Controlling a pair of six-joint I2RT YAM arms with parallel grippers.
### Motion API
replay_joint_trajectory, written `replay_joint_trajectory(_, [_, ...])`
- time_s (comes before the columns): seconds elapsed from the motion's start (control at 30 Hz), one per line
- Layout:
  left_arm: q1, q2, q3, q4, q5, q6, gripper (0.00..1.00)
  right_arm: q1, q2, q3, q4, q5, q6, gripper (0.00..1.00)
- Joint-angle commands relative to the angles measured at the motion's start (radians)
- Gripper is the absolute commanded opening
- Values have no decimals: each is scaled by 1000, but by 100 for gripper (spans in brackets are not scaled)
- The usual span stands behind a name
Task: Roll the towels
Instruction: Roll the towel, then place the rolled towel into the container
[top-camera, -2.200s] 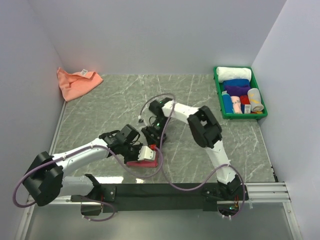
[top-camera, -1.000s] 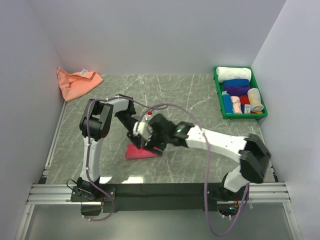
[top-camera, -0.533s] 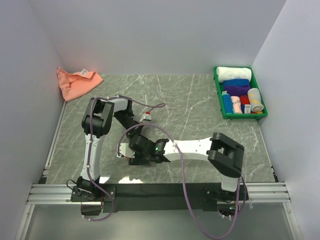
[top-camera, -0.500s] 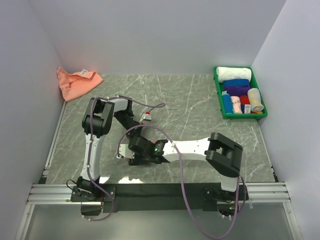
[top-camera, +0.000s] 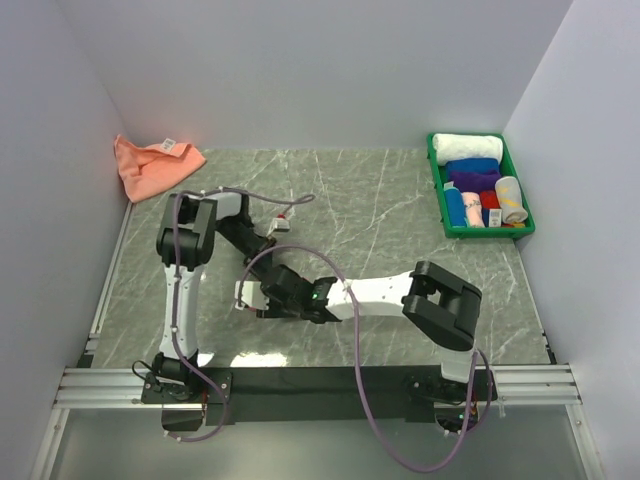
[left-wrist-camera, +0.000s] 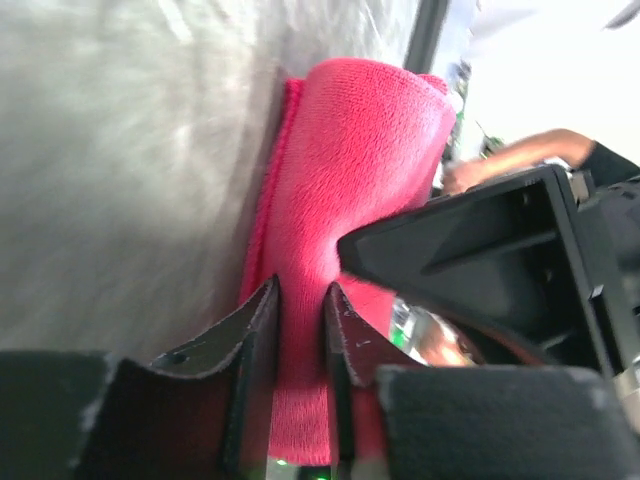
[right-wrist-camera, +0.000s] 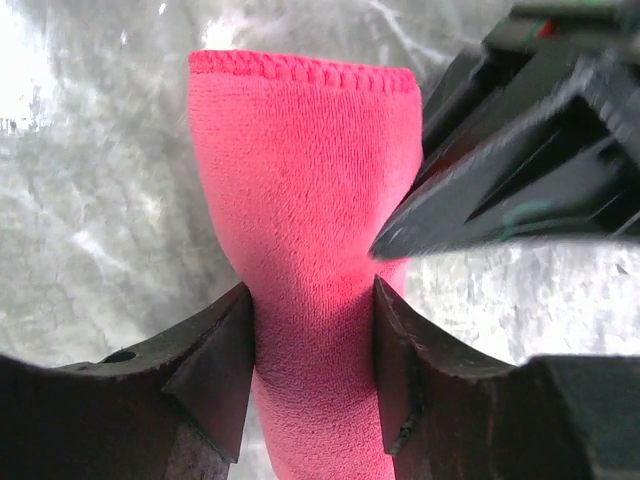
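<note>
A crimson pink towel (right-wrist-camera: 300, 170), rolled into a thick tube, lies on the marble table. My right gripper (right-wrist-camera: 312, 350) is shut on it, and the roll narrows where the jaws press. My left gripper (left-wrist-camera: 300, 320) grips the same towel (left-wrist-camera: 350, 150) from the other end, its thin fingers (left-wrist-camera: 258, 335) pressed on a fold. In the top view both grippers (top-camera: 258, 299) meet at the front left and hide the towel. A salmon orange towel (top-camera: 150, 165) lies crumpled in the far left corner.
A green tray (top-camera: 437, 172) at the far right holds rolled towels, among them white (top-camera: 467, 147), blue (top-camera: 472, 165) and purple (top-camera: 472, 181). Grey walls close in the table on three sides. The right arm (top-camera: 440, 300) stretches across the front.
The right arm has swung left and its gripper has closed round the pink towel, now covering it in the top view. The left wrist has drawn back towards the far side.
</note>
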Motion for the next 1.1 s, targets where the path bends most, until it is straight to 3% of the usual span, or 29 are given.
replay_joint_trajectory(0.0, [113, -104, 6, 205, -91, 49, 30, -32, 16, -67, -143, -139, 88, 9])
replay_joint_trajectory(0.07, [158, -143, 15, 201, -88, 42, 33, -65, 4, -55, -203, -207, 119, 1])
replay_joint_trajectory(0.1, [202, -153, 24, 195, -85, 42, 39, -77, 5, -49, -247, -230, 129, 0])
replay_joint_trajectory(0.3, [348, -272, 81, 210, -49, -17, 51, -236, 10, 58, -437, -419, 247, 0])
replay_joint_trajectory(0.47, [347, -473, 19, 384, -97, -153, 57, -451, 10, 177, -568, -569, 358, 0])
replay_joint_trajectory(0.57, [319, -582, -21, 495, -120, -237, 84, -554, -7, 210, -625, -649, 399, 0])
replay_joint_trajectory(0.6, [298, -605, -32, 516, -135, -273, 98, -624, -18, 218, -649, -686, 412, 0])
replay_joint_trajectory(0.87, [140, -696, -37, 550, -198, -330, 100, -983, -104, 256, -783, -746, 396, 0])
replay_joint_trajectory(1.07, [75, -694, -28, 606, -177, -389, 99, -1261, -153, 316, -849, -677, 381, 0])
